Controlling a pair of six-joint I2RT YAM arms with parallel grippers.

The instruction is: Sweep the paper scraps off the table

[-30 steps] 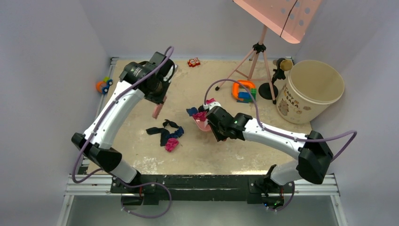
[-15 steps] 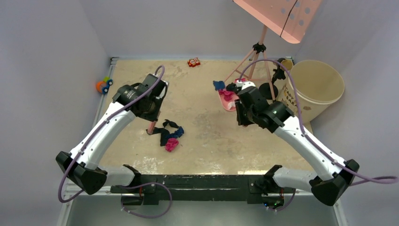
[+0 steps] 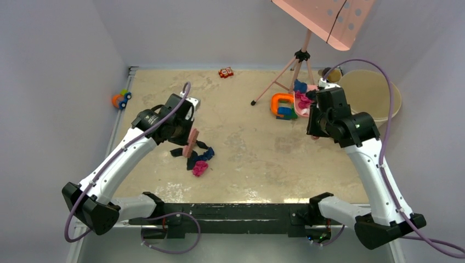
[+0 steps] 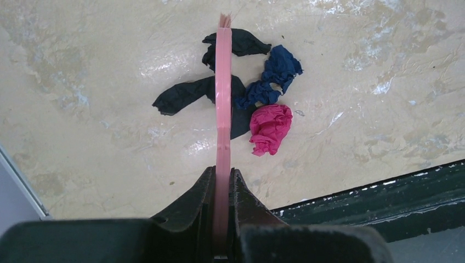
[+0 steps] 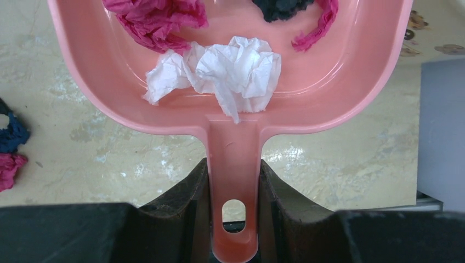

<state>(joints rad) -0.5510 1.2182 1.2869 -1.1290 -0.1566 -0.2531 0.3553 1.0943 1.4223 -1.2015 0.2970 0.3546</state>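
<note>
Black, dark blue and magenta paper scraps [image 3: 196,158] lie in a small heap on the beige table [image 3: 247,164], left of centre; they also show in the left wrist view [image 4: 257,104]. My left gripper [image 3: 183,130] is shut on a thin pink brush [image 4: 223,98], held over that heap. My right gripper [image 3: 321,112] is shut on the handle of a pink dustpan [image 5: 233,159], raised beside the cream bucket [image 3: 368,104]. The pan holds white [image 5: 230,68], magenta and dark scraps.
An orange, blue and green toy [image 3: 283,105] lies left of the dustpan. A pink tripod stand [image 3: 299,60] rises at the back right. A red-and-white block [image 3: 225,72] sits at the far edge. A small toy [image 3: 120,99] rests on the left rail.
My right arm has carried the loaded dustpan from the table's middle to the right, up beside the bucket. My left gripper with the brush has moved nearer, onto the remaining heap.
</note>
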